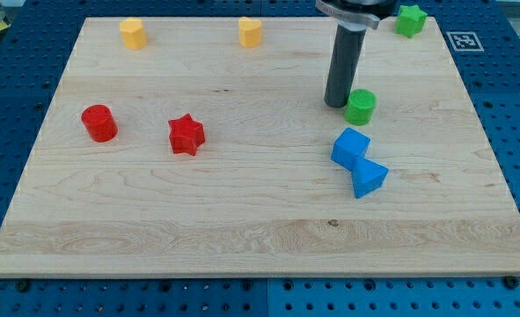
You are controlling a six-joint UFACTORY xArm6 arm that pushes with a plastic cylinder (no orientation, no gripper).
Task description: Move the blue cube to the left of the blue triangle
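The blue cube sits right of the board's middle. The blue triangle lies just below and right of it, touching it at a corner. My tip is the lower end of the dark rod. It stands above the blue cube, a short gap away, and right beside the left edge of a green cylinder.
A red cylinder and a red star sit at the left. Two yellow blocks sit near the top edge. A green star is at the top right. The wooden board lies on a blue pegboard table.
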